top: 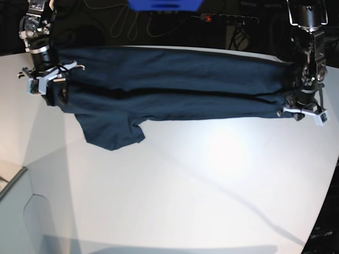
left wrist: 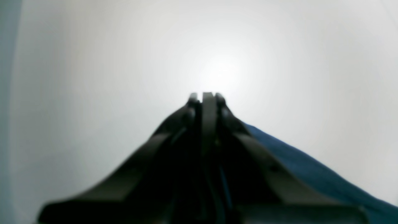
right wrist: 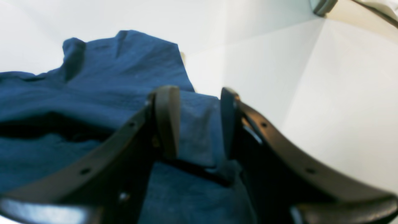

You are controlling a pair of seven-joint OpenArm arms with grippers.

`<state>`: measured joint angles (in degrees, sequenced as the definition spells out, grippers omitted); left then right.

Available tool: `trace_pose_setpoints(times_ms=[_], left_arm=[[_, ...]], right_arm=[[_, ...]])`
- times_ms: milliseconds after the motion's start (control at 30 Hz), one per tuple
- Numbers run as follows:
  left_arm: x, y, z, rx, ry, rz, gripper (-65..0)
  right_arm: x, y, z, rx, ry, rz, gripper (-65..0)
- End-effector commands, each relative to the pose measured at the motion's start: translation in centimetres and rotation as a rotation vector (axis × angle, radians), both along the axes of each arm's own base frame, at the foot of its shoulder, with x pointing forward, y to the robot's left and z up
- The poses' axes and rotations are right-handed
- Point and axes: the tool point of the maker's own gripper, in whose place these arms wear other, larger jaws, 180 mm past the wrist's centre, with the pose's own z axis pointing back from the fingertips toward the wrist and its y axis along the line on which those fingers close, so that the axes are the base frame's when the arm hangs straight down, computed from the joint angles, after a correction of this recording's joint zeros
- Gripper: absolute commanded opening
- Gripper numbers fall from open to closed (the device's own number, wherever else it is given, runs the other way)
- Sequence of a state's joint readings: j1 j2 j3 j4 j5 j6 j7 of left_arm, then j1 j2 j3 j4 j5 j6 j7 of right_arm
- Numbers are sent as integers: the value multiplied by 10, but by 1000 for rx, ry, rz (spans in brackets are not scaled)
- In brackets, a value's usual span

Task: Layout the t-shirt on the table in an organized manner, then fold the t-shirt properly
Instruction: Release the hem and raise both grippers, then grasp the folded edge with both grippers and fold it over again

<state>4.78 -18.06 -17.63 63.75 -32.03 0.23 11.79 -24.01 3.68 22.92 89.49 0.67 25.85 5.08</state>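
The dark navy t-shirt (top: pixel 169 79) is drawn out in a long band across the far half of the white table (top: pixel 201 190), one sleeve drooping toward the front left. At the band's right end, my left gripper (top: pixel 304 108) is shut on the shirt's edge. In the left wrist view its fingers (left wrist: pixel 205 96) meet, and blue cloth (left wrist: pixel 311 168) trails off to the lower right. At the band's left end, my right gripper (top: pixel 50 87) is open. In the right wrist view its fingers (right wrist: pixel 197 118) stand apart with a fold of the shirt (right wrist: pixel 124 68) between them.
Behind the table's far edge lie dark cables and a power strip with a red light (top: pixel 222 18). The table's curved rim (top: pixel 324 222) runs down the right side. A lower panel and seam (top: pixel 21 180) sit at the front left.
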Motion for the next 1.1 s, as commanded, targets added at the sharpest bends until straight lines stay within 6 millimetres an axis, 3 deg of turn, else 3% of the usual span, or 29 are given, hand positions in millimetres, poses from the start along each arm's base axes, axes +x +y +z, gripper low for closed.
trace_pose_setpoints(times_ms=[0, 100, 333, 467, 600, 733, 833, 1067], left_arm=[[11, 7, 17, 25, -55, 0, -647], [11, 7, 18, 22, -57, 1, -650], [20, -3, 52, 47, -145, -38, -650], [21, -6, 59, 53, -163, -48, -650], [21, -6, 59, 53, -162, -48, -650], [21, -6, 59, 53, -162, -48, -650], [21, -6, 59, 53, -162, -48, -650], [21, -5, 59, 53, -162, -46, -650]], right_arm=[[8, -3, 15, -8, -56, 4, -427], [13, -3, 18, -8, -70, 4, -427], [39, -2, 32, -2, -126, 3, -419], [69, -4, 31, -10, -54, -4, -338], [98, -14, 19, -9, 64, -21, -298], [123, -8, -7, -8, 197, 35, -298], [133, 7, -26, -10, 256, 99, -296], [138, 8, -61, 28, 363, 107, -295]])
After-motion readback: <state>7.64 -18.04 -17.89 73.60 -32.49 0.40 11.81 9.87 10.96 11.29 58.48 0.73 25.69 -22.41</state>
